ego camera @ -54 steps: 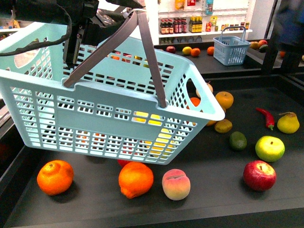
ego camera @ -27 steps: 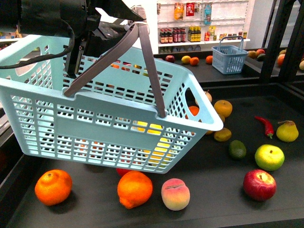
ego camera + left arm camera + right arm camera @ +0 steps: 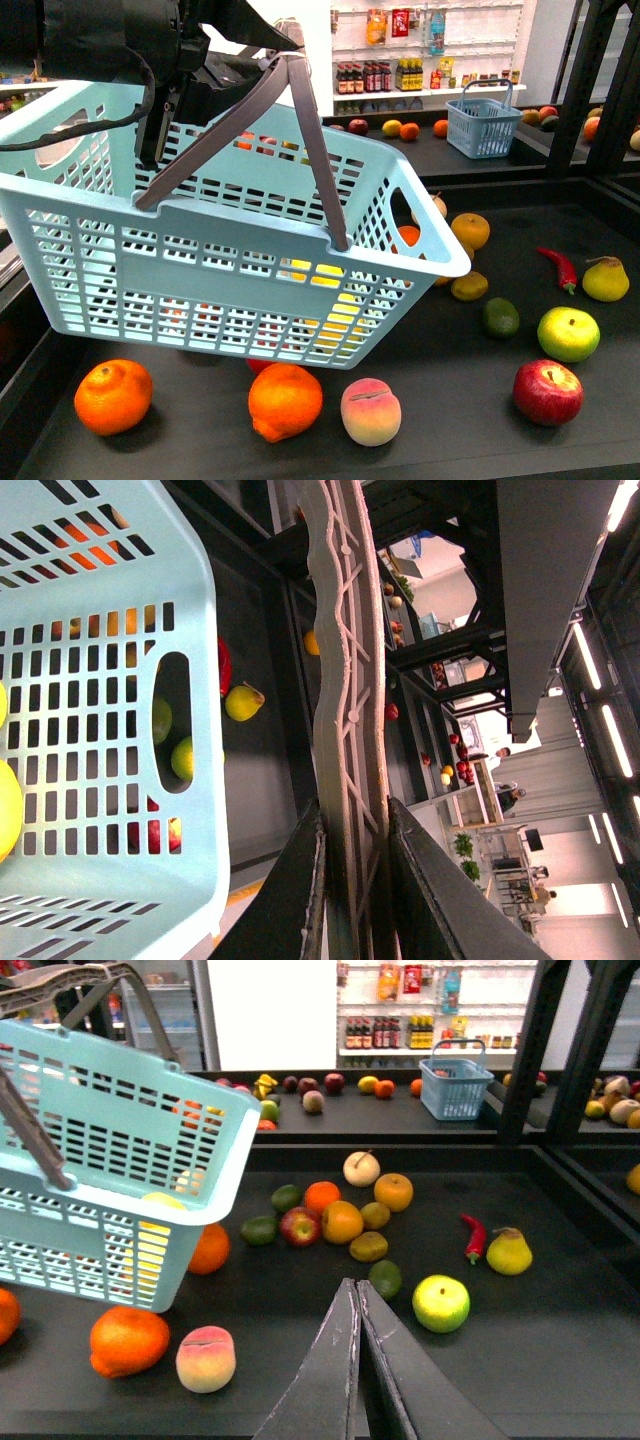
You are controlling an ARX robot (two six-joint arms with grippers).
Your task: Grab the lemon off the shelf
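Observation:
A light-blue slotted basket (image 3: pixel 200 270) hangs tilted over the left of the black shelf deck (image 3: pixel 450 410). My left gripper (image 3: pixel 262 45) is shut on its grey handle (image 3: pixel 345 680), which is pinched between the two jaws in the left wrist view. The lemon (image 3: pixel 335 300) lies inside the basket and shows as pale yellow through the slots. It also appears at the frame edge in the left wrist view as the lemon (image 3: pixel 5 810). My right gripper (image 3: pixel 356 1286) is shut on nothing, above the deck near a green fruit (image 3: pixel 384 1278).
Loose on the deck are two oranges (image 3: pixel 113 395) (image 3: pixel 285 400), a peach (image 3: pixel 370 411), a red apple (image 3: pixel 547 392), a yellow-green apple (image 3: pixel 568 333), a red chili (image 3: pixel 560 267) and a yellow pear (image 3: pixel 605 280). A second blue basket (image 3: pixel 482 118) stands on the far shelf.
The whole view has shifted slightly downward. The basket still hangs from my left gripper in about the same tilt, and the loose fruit has not moved on the deck.

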